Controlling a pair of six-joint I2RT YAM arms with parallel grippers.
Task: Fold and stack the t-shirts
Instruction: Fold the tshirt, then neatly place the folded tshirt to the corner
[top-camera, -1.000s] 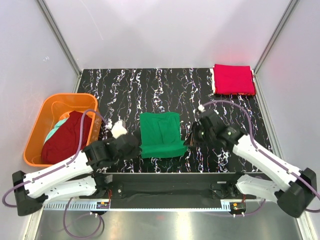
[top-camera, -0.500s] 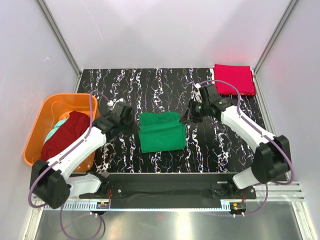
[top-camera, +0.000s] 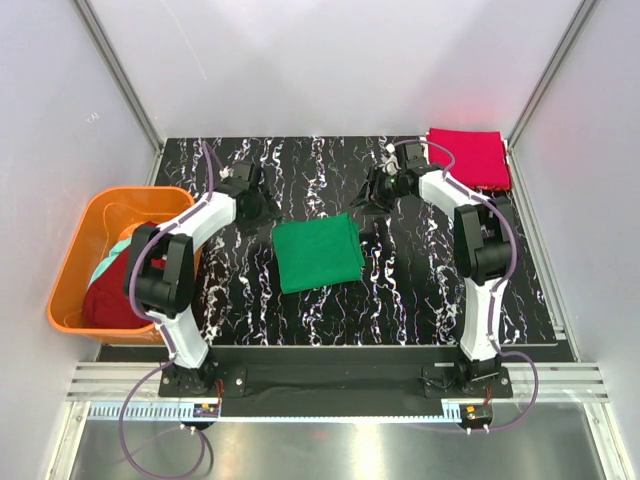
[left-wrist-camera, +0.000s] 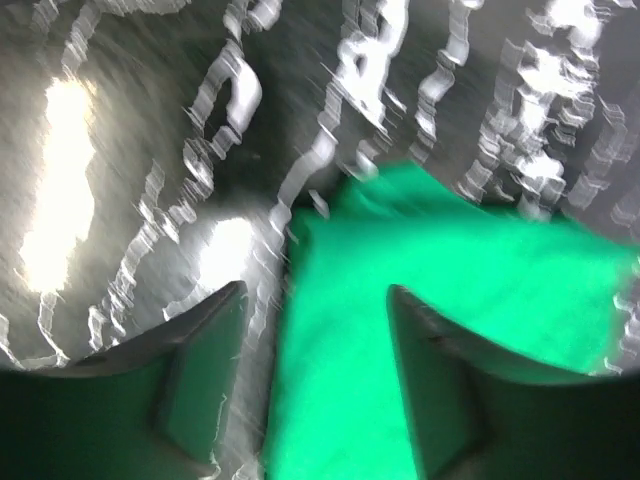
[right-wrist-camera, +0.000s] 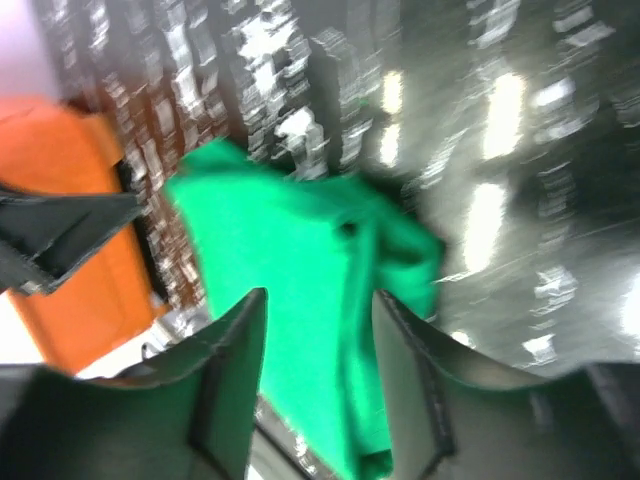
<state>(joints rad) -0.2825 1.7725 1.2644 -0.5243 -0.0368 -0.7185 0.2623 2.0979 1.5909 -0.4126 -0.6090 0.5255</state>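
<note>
Green shirt: a solid kelly-green cotton t-shirt (top-camera: 317, 253), folded into a compact, slightly skewed rectangle. It lies flat near the middle of the black white-veined marbled table (top-camera: 300, 165), between the two arms.
Green shirt, close up: plain smooth cloth. The right wrist view shows a thicker lump of fabric at one corner.
Red shirt: a bright crimson folded t-shirt (top-camera: 467, 158) lies as a neat rectangle in the far right corner of the table, well apart from the green one.
Maroon shirt: a dark maroon t-shirt (top-camera: 103, 300) is bunched unfolded inside the orange plastic basket (top-camera: 72, 265) at the table's left edge.
Teal piece: a pale teal garment (top-camera: 118, 250) shows as a strip beside the maroon cloth in the same basket.
Writing: cannot tell, as both wrist views are motion-blurred.
Left gripper (top-camera: 250, 205): over the table just beyond the green shirt's far left corner, fingers spread apart and holding nothing.
Right gripper (top-camera: 378, 195): over the table near the green shirt's far right corner, fingers parted and empty, with green cloth visible below through the gap.
</note>
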